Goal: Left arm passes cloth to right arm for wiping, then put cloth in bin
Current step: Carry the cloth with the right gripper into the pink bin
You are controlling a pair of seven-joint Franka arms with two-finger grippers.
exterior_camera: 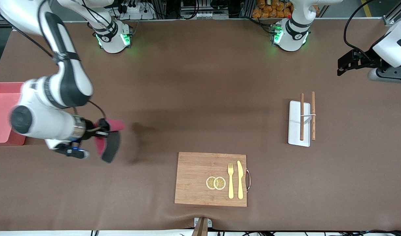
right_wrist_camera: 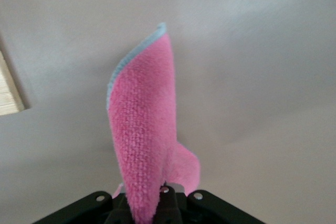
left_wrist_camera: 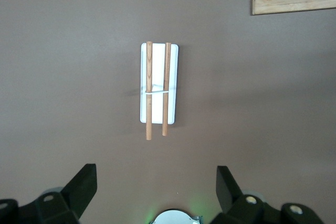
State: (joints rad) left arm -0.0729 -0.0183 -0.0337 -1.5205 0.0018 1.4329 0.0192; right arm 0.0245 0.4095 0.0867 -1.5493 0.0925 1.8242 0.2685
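Front view: the right arm (exterior_camera: 53, 98) reaches down the left side of the frame, and its right gripper (exterior_camera: 100, 129) sits at middle left, clamped on the cloth (exterior_camera: 110, 141). The cloth hangs from the fingers above the brown table (exterior_camera: 200, 82), raspberry red near the grip with a dark grey flap drooping below it. The bin (exterior_camera: 4, 113), pink and straight-walled, lies at the left edge of the frame, partly covered by the arm's wrist; the cloth is beside it, not in it. The left arm (exterior_camera: 392, 46) waits at the upper right, and its left gripper (exterior_camera: 343, 67) points toward the frame's centre over bare table, holding nothing. Lower centre lies a wooden board (exterior_camera: 195, 178) carrying two lemon slices (exterior_camera: 216, 183), a yellow fork (exterior_camera: 230, 180) and a yellow knife (exterior_camera: 240, 179). At right of centre a white tray (exterior_camera: 294, 131) bears two wooden sticks (exterior_camera: 301, 116).

Left wrist view: the left gripper's fingers (left_wrist_camera: 81, 187) stand wide apart at the bottom of the frame, empty, with the tray and sticks in the middle and a corner of the board at the upper right.

Right wrist view: the cloth fills the centre, rising as a pink fold with a pale blue edge from the pinched jaws at the bottom of the frame.
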